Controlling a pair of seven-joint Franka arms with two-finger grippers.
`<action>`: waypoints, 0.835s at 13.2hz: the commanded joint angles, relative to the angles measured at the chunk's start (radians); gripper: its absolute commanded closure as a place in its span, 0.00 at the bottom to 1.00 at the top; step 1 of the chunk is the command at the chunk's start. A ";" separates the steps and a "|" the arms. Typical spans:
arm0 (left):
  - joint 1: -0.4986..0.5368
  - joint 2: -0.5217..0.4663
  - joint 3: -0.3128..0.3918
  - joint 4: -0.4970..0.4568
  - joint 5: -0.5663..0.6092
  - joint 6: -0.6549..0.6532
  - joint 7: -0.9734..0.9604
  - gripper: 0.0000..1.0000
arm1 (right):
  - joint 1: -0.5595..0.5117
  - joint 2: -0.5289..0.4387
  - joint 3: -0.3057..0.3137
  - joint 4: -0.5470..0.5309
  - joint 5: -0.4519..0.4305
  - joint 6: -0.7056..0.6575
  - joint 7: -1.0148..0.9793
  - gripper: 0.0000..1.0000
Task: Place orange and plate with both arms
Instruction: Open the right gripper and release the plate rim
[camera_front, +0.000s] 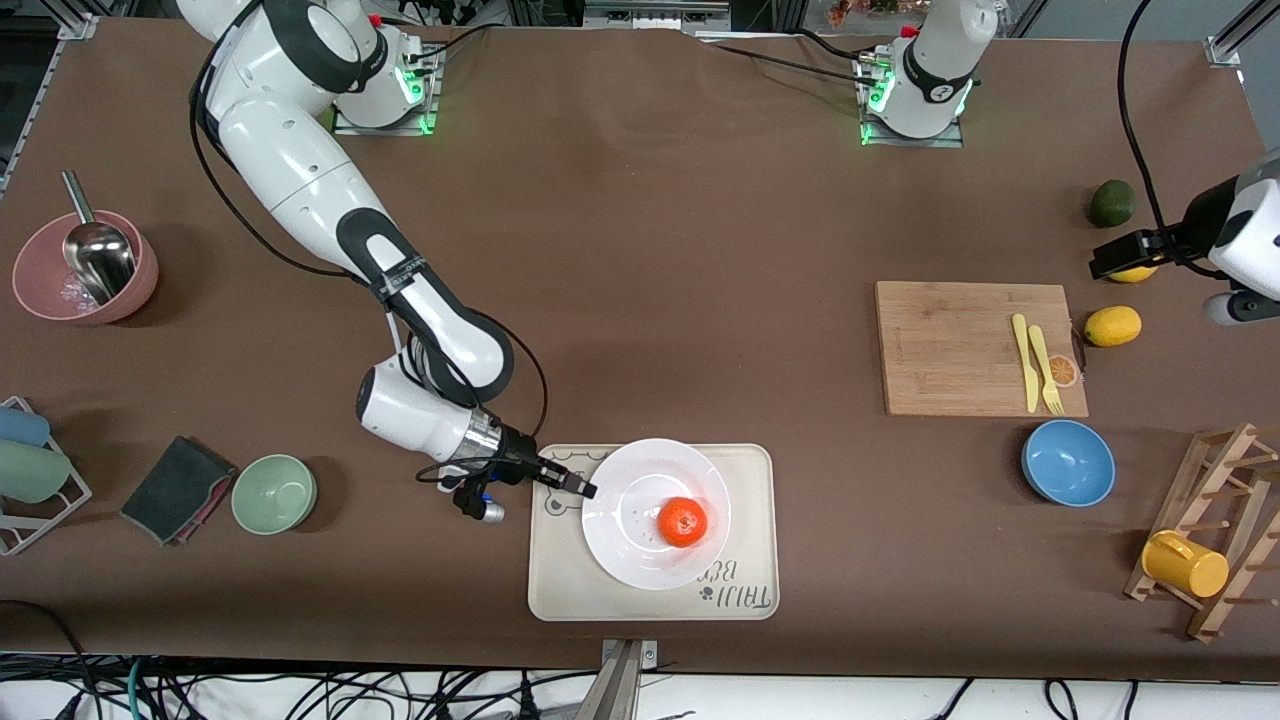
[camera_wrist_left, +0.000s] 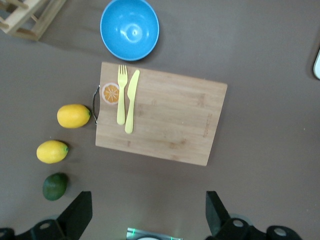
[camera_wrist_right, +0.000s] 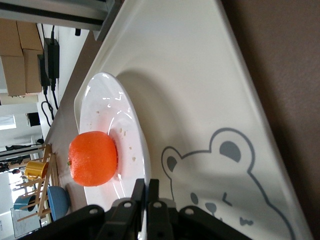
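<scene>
The white plate (camera_front: 610, 540) is held just above the beige bear-print tray (camera_front: 560, 590) near the front edge of the table, with the orange (camera_front: 682, 522) on its middle. My right gripper (camera_front: 585, 488) is shut on the plate's rim at the side toward the right arm's end. The right wrist view shows its closed fingers (camera_wrist_right: 146, 187) pinching the rim, with the orange (camera_wrist_right: 93, 158) on the plate (camera_wrist_right: 107, 100) and the tray (camera_wrist_right: 200, 75) beneath. My left gripper (camera_front: 1120, 257) is open and empty, high over the lemons at the left arm's end; it waits (camera_wrist_left: 147, 220).
A bamboo cutting board (camera_front: 960, 350) carries a yellow knife and fork. A blue bowl (camera_front: 1068, 462), two lemons (camera_front: 1112, 325), a dark green fruit (camera_front: 1111, 203) and a rack with a yellow mug (camera_front: 1185, 563) stand nearby. A green bowl (camera_front: 274, 493), a cloth (camera_front: 178, 488) and a pink bowl (camera_front: 85, 267) are at the right arm's end.
</scene>
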 joint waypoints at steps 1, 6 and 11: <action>-0.003 0.013 0.002 0.037 -0.004 -0.039 0.013 0.00 | 0.015 0.059 -0.010 0.089 -0.012 0.008 -0.008 1.00; -0.006 0.015 0.002 0.042 -0.005 -0.037 0.010 0.00 | 0.027 0.064 -0.021 0.089 -0.012 0.017 -0.008 1.00; 0.011 0.015 0.005 0.041 -0.004 -0.039 0.018 0.00 | 0.034 0.036 -0.031 0.089 -0.018 0.037 -0.012 0.00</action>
